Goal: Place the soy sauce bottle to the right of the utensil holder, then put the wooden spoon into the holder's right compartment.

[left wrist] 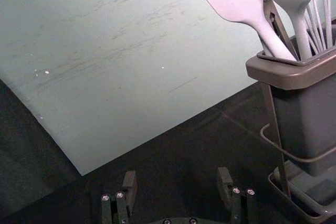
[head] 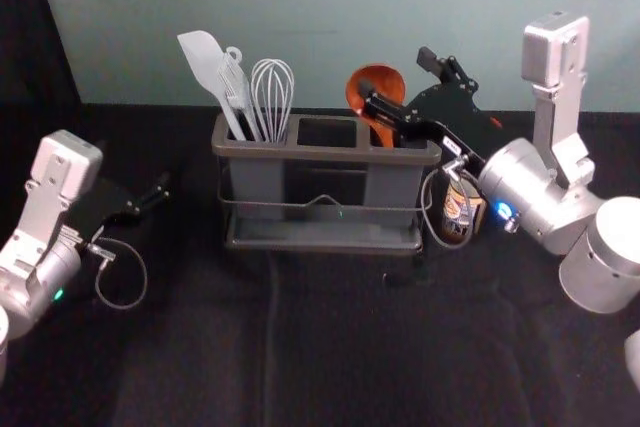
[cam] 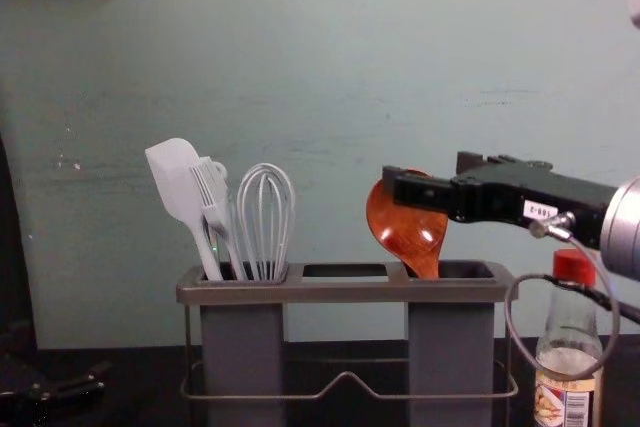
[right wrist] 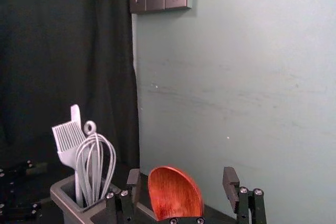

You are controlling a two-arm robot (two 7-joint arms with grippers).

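The wooden spoon point(cam: 405, 232) is standing bowl-up in the right compartment of the utensil holder point(cam: 350, 292), its handle end down inside and its bowl leaning a little toward the left. I'm holding my right claw point(head: 397, 75) open at the bowl, its fingers spreading apart with the spoon between them; whether either one is touching the wood, I cannot tell. Just beside the holder, on its right, the soy sauce bottle point(cam: 565, 402) is standing upright with its red cap on, below my right arm. In the left compartment, a spatula point(cam: 175, 177), a brush point(cam: 212, 192) and a whisk point(cam: 266, 217) are sticking up together. My left claw point(head: 160, 192) is idling open to the left of the holder, over the black-covered desk point(head: 330, 347).
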